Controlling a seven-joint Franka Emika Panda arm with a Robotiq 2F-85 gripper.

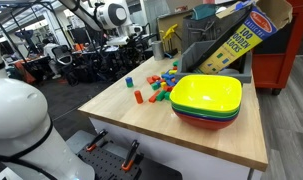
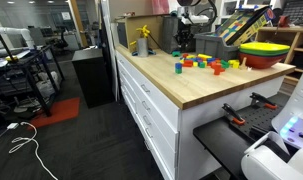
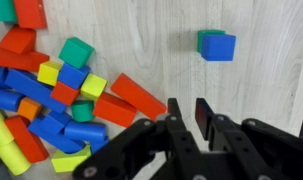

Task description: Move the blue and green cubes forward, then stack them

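In the wrist view a solid blue cube (image 3: 219,47) sits on top of a solid green cube (image 3: 205,35), whose edge shows behind it, on the wooden table. The pair stands apart from the block pile, to its right. My gripper (image 3: 191,112) is below them in the picture, above the table and apart from the stack. Its two black fingers have a narrow gap between them with bare table showing through and nothing held. In an exterior view the blue cube (image 1: 129,82) stands on the green cube near the table's left edge.
A pile of red, orange, yellow, blue and green blocks (image 3: 51,95) lies left of the stack in the wrist view; it shows in both exterior views (image 1: 163,85) (image 2: 206,63). Stacked bowls with a yellow one on top (image 1: 206,95) and a blocks box (image 1: 231,40) stand behind. An orange block (image 1: 138,97) lies apart.
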